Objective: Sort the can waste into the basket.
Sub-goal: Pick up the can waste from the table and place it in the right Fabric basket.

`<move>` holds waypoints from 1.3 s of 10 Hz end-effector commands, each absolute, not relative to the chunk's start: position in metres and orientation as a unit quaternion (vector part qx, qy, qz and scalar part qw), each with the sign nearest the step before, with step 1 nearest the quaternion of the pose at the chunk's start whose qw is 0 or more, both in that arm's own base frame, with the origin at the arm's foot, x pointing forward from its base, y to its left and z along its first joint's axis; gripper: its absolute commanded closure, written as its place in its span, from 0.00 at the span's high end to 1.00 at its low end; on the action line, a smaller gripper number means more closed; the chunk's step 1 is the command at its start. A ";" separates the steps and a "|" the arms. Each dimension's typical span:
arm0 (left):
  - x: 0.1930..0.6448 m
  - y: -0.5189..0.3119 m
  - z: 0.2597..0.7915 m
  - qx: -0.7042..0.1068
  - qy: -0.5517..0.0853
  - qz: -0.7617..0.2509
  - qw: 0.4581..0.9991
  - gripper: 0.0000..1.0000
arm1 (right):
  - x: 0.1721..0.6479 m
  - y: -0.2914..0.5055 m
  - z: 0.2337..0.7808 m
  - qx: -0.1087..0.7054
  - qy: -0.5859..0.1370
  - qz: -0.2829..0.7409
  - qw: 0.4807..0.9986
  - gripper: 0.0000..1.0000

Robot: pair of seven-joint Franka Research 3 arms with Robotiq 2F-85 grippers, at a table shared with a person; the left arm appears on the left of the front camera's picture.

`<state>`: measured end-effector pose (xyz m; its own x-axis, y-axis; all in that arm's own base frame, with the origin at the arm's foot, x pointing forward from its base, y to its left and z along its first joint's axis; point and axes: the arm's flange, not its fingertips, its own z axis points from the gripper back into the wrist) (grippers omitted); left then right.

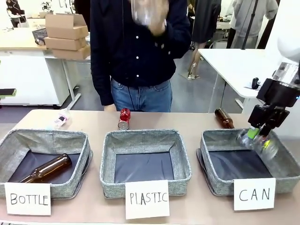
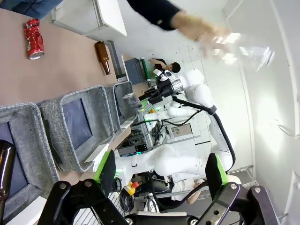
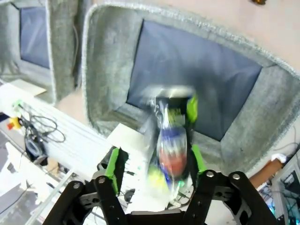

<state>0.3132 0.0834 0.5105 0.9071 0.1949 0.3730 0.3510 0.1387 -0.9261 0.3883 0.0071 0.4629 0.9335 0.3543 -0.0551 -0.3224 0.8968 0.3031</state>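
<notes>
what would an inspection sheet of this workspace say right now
surface: tan table, no spills seen
job's things: red can lying on the table behind the middle basket; second can, blurred, at the right gripper over the CAN basket
clutter: brown bottle and clear bottle on the table; another brown bottle in the BOTTLE basket
grippers: left gripper open, empty; right gripper open
cables: black cable along the right arm
surroundings: person holding up a plastic bottle; boxes behind

A robotics lab is indicated by a white worktable [image 1: 236, 63] far right, stacked cardboard boxes [image 1: 67, 36] far left, and loose cables [image 3: 46, 125].
</notes>
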 end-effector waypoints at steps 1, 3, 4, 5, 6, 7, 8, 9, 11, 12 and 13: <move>0.313 0.082 0.512 -0.660 -0.217 -0.062 0.716 1.00 | 0.394 0.004 0.466 0.180 0.037 0.178 0.967 1.00; 0.313 0.082 0.512 -0.660 -0.217 -0.062 0.716 1.00 | 0.396 0.000 0.468 0.207 0.021 0.164 0.964 1.00; 0.313 0.082 0.512 -0.660 -0.217 -0.062 0.716 1.00 | 0.396 0.000 0.468 0.210 0.020 0.165 0.964 1.00; 0.313 0.082 0.512 -0.660 -0.217 -0.062 0.716 1.00 | 0.397 0.001 0.467 0.214 0.019 0.167 0.962 1.00; 0.313 0.082 0.512 -0.660 -0.217 -0.062 0.716 1.00 | 0.397 0.001 0.469 0.239 0.007 0.178 0.955 1.00; 0.313 0.082 0.512 -0.660 -0.217 -0.062 0.716 1.00 | 0.394 0.000 0.479 0.327 -0.035 0.207 0.922 1.00; 0.313 0.082 0.512 -0.660 -0.217 -0.062 0.716 1.00 | 0.388 -0.005 0.496 0.483 -0.073 0.209 0.847 1.00; 0.313 0.082 0.512 -0.660 -0.217 -0.062 0.716 1.00 | 0.384 -0.012 0.508 0.591 -0.068 0.193 0.780 1.00; 0.313 0.082 0.512 -0.660 -0.217 -0.062 0.716 1.00 | 0.383 -0.024 0.510 0.673 -0.085 0.174 0.714 1.00; 0.313 0.082 0.512 -0.660 -0.217 -0.062 0.716 1.00 | 0.387 -0.026 0.507 0.675 -0.104 0.176 0.709 1.00; 0.313 0.082 0.512 -0.660 -0.217 -0.062 0.716 1.00 | 0.401 -0.008 0.499 0.545 -0.172 0.147 0.807 1.00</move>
